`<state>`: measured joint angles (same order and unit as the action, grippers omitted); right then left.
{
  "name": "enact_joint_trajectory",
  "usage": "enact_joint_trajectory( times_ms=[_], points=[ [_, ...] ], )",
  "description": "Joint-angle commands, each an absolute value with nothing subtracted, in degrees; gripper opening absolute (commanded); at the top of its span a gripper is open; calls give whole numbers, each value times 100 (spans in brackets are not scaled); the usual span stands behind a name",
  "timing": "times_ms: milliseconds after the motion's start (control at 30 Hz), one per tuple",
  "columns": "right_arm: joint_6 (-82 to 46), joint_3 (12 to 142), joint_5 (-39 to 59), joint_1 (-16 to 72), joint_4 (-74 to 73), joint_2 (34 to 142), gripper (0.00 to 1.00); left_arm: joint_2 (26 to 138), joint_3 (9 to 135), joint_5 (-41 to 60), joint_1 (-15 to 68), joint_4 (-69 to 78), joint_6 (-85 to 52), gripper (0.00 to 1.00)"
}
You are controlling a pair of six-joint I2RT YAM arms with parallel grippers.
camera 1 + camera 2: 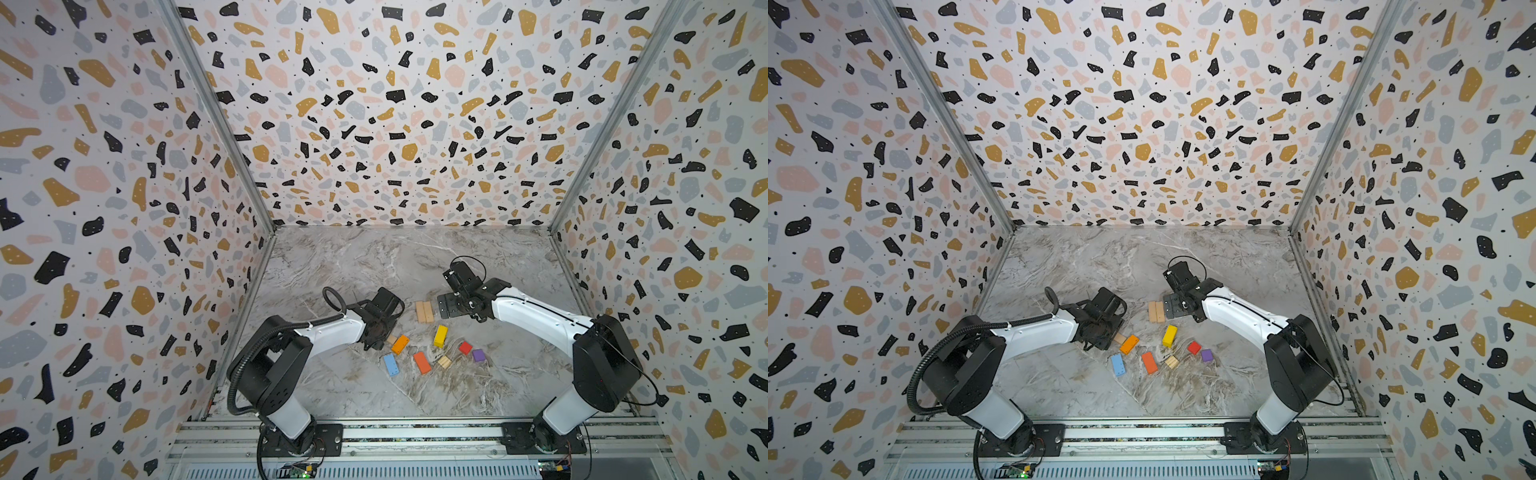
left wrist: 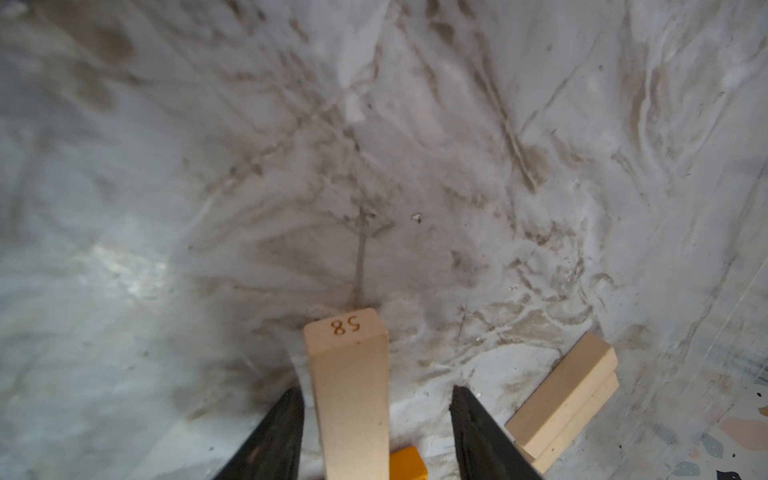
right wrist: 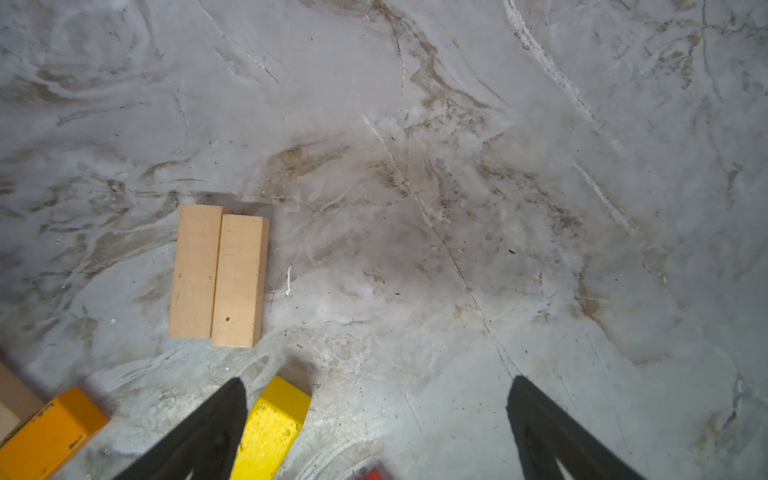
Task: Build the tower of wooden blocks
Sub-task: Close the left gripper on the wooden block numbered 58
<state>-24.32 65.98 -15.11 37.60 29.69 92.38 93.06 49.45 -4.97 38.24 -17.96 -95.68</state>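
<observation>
A tan block [image 2: 349, 395] was straddled by the left end effector [image 2: 376, 390], a gap being left at one finger. The right end effector [image 3: 378, 378] was held wide and empty near two touching tan oblongs [image 3: 218, 276]; the coloured blocks [image 1: 422, 362] were scattered on the tabletop [image 1: 374, 266].

A pair of blocks [image 1: 424, 311] lies side by side, touching, near the middle of the worktop [image 1: 374, 257]. The right tool [image 1: 442, 306] is just to their right. In front of them the loose blocks [image 1: 422, 363] are spread out, most of them apart. At the left end of that bunch, one long block [image 2: 351, 395] sits between the fingers of the left tool [image 2: 376, 390].
</observation>
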Motion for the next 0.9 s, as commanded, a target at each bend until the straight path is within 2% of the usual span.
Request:
enact_joint_trajectory(
  times_ms=[0,867],
  points=[
    [-2378,6543,-1437,3702,2927,9019,99,9427,5106,-407,3884,-2020,-9659,55],
    [-2134,6543,-1046,3490,2715,8929,99,10171,5722,-430,3944,-2860,-9315,38]
  ],
)
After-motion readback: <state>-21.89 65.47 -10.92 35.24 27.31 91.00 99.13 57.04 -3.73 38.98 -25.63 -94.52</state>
